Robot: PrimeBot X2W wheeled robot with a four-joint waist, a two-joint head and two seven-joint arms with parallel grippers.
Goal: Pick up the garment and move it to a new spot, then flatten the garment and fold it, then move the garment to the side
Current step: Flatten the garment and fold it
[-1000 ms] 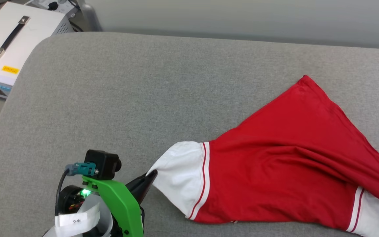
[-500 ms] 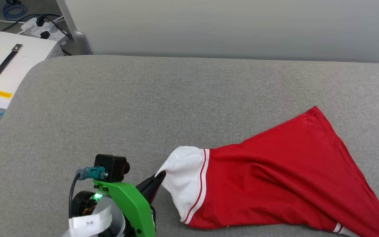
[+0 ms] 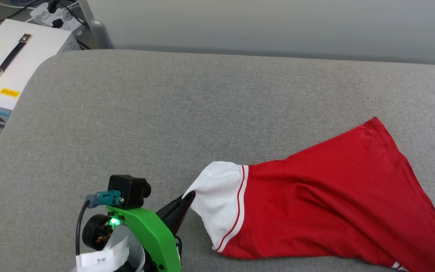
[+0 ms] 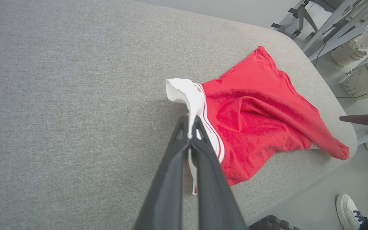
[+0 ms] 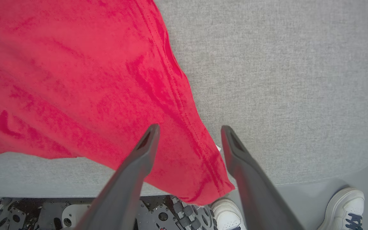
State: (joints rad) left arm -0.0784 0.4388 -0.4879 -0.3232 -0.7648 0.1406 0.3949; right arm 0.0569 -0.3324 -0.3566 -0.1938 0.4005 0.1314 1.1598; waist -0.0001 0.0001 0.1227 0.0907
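we see a wide grey fabric-covered padded surface (image 3: pixel 164 113) with rounded corners. on its right half lies a red soft short-sleeved t-shirt with white sleeves and thin red-and-white striped trim (image 3: pixel 334 200). it is spread in a rough, wrinkled triangle, with one red corner pointing toward the far side. its lower right part runs out of the head view.

the left gripper (image 3: pixel 188 197), two long dark fingers below a bright green bracket, sits at the shirt's left end. in the left wrist view its fingers (image 4: pixel 171 179) are pressed together, with the edge of a white sleeve pinched between their tips. the sleeve rises into a small peak above the grey surface.

the right gripper (image 5: pixel 188 131) hangs over the shirt's other end, close to the front edge of the surface. its two fingers stand wide apart and hold nothing. one finger is over red cloth and the other over bare grey fabric, with the shirt's stitched edge running between them. a red corner droops over the front edge there.

beyond the far left corner of the surface stands a white box with a black strap handle (image 3: pixel 17 64) and a yellow label. a white power strip (image 3: pixel 53 17) lies behind it. on the floor beside the surface we see a person's white trainers (image 5: pixel 347 204), and the left wrist view shows pale woven baskets (image 4: pixel 361 83) under grey metal frames.
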